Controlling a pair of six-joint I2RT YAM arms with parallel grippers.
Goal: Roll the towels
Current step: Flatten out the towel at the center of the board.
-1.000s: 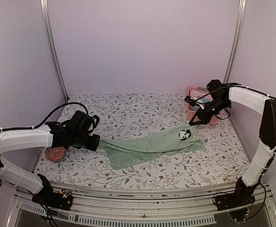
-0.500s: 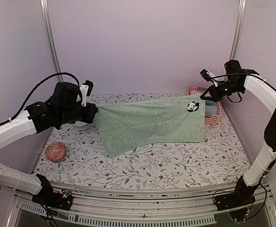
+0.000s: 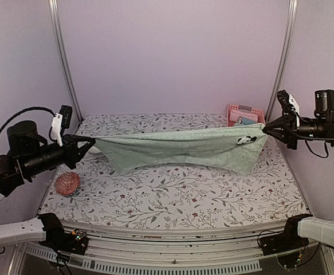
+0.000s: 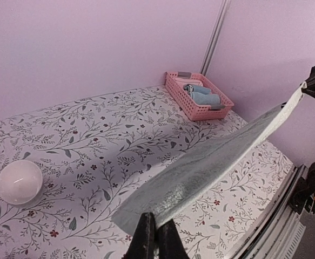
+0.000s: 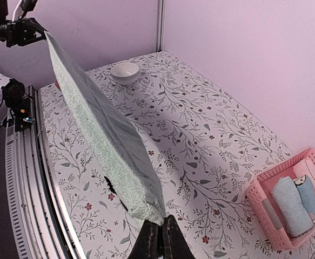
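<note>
The sage-green towel [image 3: 178, 149] with a panda patch [image 3: 246, 140] hangs stretched in the air above the floral table, held by two corners. My left gripper [image 3: 92, 141] is shut on its left corner, and in the left wrist view the towel [image 4: 211, 162] runs away from my left gripper [image 4: 155, 233] toward the right one. My right gripper [image 3: 265, 129] is shut on the right corner. In the right wrist view the towel [image 5: 100, 140] rises from my right gripper [image 5: 160, 229]. A rolled light blue towel [image 5: 289, 205] lies in the pink basket [image 5: 265, 210].
The pink basket [image 3: 244, 113] stands at the back right by the wall. A white bowl [image 4: 19, 182] sits at the back left. A reddish ball [image 3: 67, 184] lies at the front left. Metal posts stand in the back corners.
Both arms have lifted and spread apart, raising the green towel off the table and pulling it taut between them.
</note>
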